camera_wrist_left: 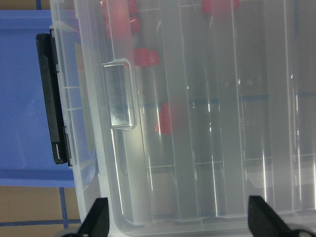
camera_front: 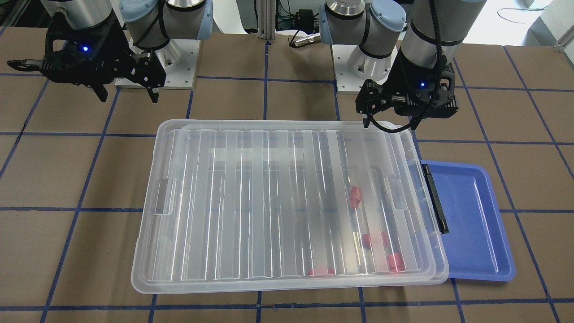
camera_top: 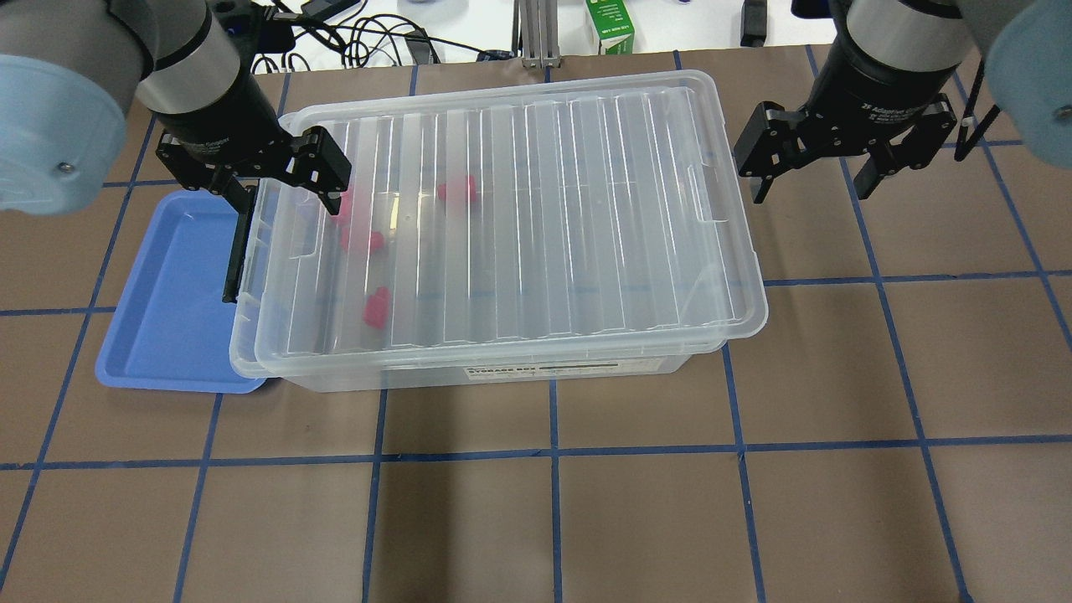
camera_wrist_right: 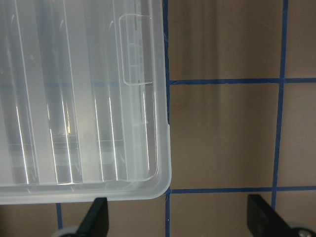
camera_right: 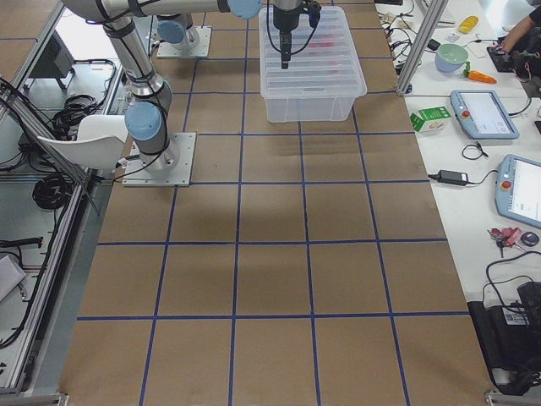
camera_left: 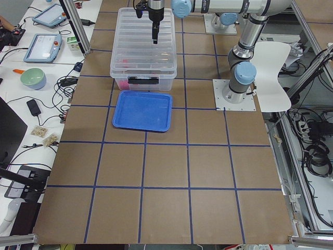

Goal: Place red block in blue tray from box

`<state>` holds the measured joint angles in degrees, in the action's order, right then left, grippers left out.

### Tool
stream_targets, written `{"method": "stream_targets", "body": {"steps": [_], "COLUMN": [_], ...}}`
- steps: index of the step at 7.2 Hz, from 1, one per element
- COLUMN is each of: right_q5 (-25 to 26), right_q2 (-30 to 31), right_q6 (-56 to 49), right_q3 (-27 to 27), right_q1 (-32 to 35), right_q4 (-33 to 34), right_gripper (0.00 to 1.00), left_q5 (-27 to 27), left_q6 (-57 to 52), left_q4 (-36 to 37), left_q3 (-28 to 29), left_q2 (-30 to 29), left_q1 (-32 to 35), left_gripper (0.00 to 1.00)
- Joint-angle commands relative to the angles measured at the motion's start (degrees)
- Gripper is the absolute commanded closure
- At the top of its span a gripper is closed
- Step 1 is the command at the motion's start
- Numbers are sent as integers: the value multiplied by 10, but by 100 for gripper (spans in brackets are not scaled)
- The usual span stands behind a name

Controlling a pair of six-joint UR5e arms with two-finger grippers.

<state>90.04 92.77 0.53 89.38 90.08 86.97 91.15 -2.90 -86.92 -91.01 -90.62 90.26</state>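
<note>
The box (camera_top: 586, 209) is clear and ribbed, blocks (camera_top: 456, 190) red, tray (camera_top: 167, 301) blue.

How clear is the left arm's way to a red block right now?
Probably no: the ribbed lid lies over the box, covering every red block. The left pincer hangs open above the lid's edge; the lid likely has to come off first.

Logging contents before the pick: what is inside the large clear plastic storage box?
Through the ribbed translucent lid, several small red plastic blocks show near the black latch end. The lid blurs them; exact count and poses are unclear.
</note>
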Motion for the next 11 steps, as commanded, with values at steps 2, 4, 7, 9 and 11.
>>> {"method": "stream_targets", "body": {"steps": [2, 4, 7, 9, 11], "right_q5": [0, 0, -3, 2, -3], "right_q2": [0, -8, -25, -104, -139], "right_q6": [0, 1, 9, 9, 9], "right_q3": [-3, 6, 6, -2, 1], "right_q1": [-3, -5, -6, -6, -6], "right_q4": [-2, 4, 16, 75, 162], "right_gripper": [0, 0, 0, 0, 0], "left_q5": [0, 0, 0, 0, 0], "left_q6": [0, 0, 0, 0, 0], "left_q4": [0, 0, 0, 0, 0], "left_q3": [0, 0, 0, 0, 0], "left_q2": [0, 0, 0, 0, 0], "left_q1": [0, 0, 0, 0, 0], "left_gripper": [0, 0, 0, 0, 0]}}
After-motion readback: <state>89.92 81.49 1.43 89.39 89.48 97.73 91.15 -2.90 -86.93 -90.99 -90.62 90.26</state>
